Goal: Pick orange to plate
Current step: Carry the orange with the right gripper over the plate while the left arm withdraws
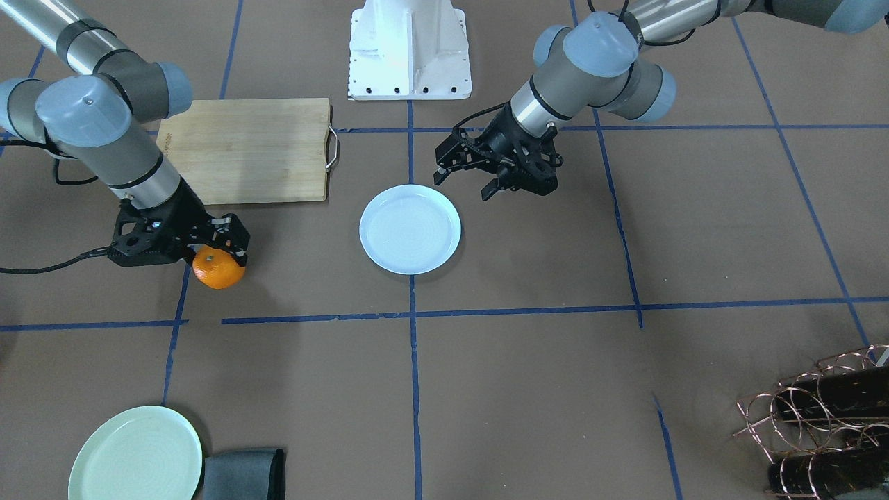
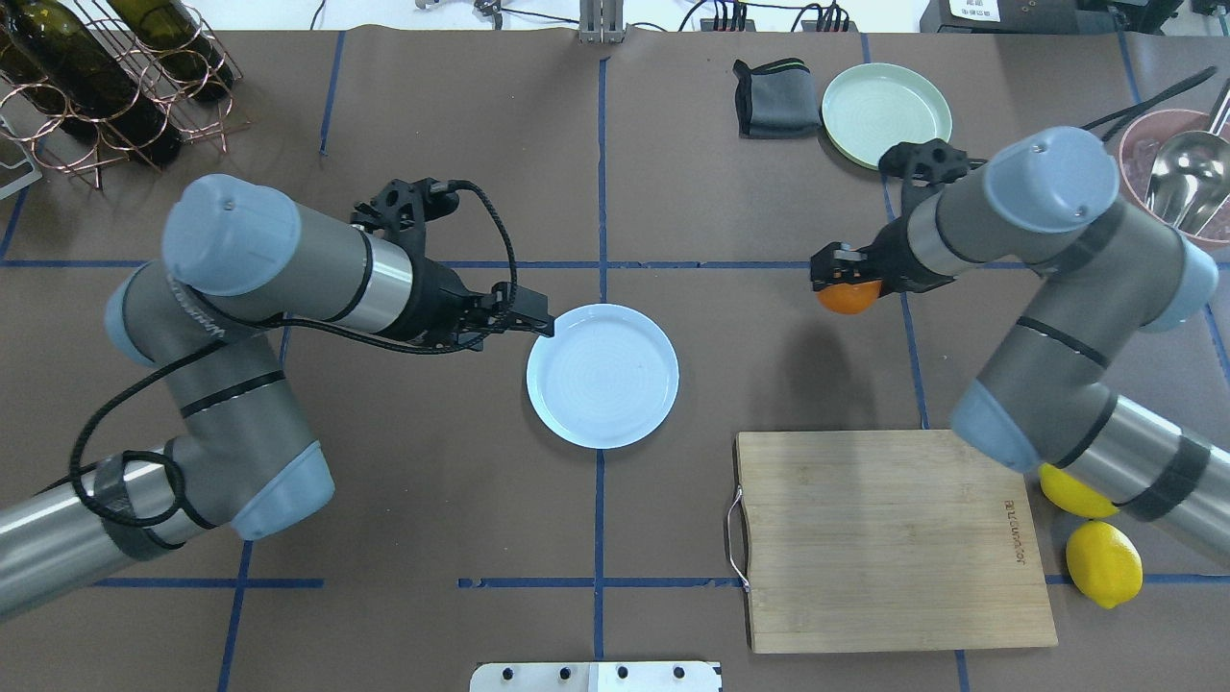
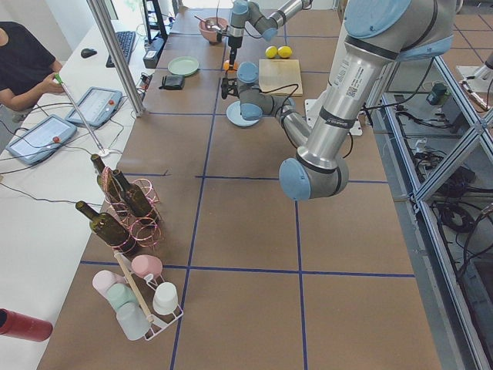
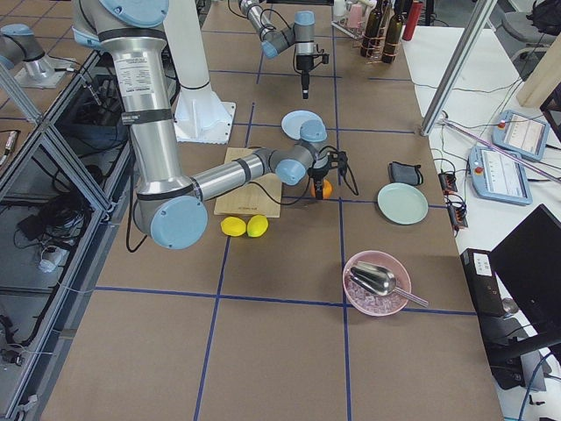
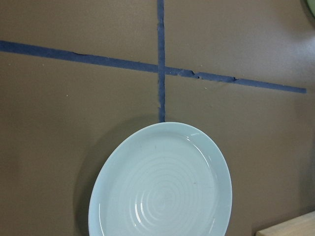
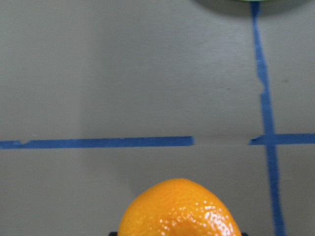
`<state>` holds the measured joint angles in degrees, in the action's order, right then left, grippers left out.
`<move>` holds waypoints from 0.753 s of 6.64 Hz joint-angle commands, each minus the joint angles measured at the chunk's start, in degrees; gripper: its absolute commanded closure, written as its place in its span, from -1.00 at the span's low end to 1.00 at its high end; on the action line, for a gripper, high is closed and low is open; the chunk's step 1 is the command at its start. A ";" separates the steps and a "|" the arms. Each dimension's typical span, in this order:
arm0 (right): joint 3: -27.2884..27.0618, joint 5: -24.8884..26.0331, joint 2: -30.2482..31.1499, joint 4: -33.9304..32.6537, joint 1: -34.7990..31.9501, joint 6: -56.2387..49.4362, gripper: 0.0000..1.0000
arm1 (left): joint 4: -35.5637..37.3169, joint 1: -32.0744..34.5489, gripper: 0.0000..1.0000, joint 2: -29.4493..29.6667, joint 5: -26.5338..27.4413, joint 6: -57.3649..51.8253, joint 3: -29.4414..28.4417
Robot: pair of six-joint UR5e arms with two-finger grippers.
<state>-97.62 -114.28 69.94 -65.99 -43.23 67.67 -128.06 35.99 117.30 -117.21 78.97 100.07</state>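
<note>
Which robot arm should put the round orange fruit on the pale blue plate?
Right. The right gripper holds the round orange fruit; the left gripper hangs open, empty, beside the round pale bluish-white plate.

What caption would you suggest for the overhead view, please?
Right tool grips the orange, away from the bare plate; left tool hovers open at the plate's rim.

One orange (image 2: pixel 848 298), two lemons (image 2: pixel 1103 562) (image 2: pixel 1071 492), two plates (image 2: pixel 602 375) (image 2: pixel 885 113), one cutting board (image 2: pixel 889 538).

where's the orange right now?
Overhead view, right half: the orange is gripped in the right gripper, to the right of the plate, between the mint-green plate and the cutting board.
</note>
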 commanded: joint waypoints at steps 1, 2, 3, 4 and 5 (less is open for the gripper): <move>0.59 3.78 -8.82 -1.16 8.21 9.22 1.00 | 0.00 3.89 -1.00 -6.62 -0.38 -2.58 4.95; 2.25 6.15 -13.38 -3.42 11.65 12.63 1.00 | 0.00 4.70 -1.00 -9.26 -0.38 -5.90 6.09; 6.53 8.79 -18.47 -4.06 13.86 14.40 1.00 | 0.00 6.18 -1.00 -12.77 -0.47 -8.37 8.11; 9.35 11.16 -20.26 -3.80 15.44 14.42 1.00 | 0.00 6.37 -1.00 -14.45 -0.47 -8.83 9.08; 11.12 11.88 -20.97 -3.89 15.55 14.34 1.00 | 0.00 6.46 -1.00 -14.73 -0.39 -8.84 9.09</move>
<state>-89.14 -104.02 50.73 -69.75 -28.61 81.74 -128.06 42.13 103.74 -117.65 70.64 108.61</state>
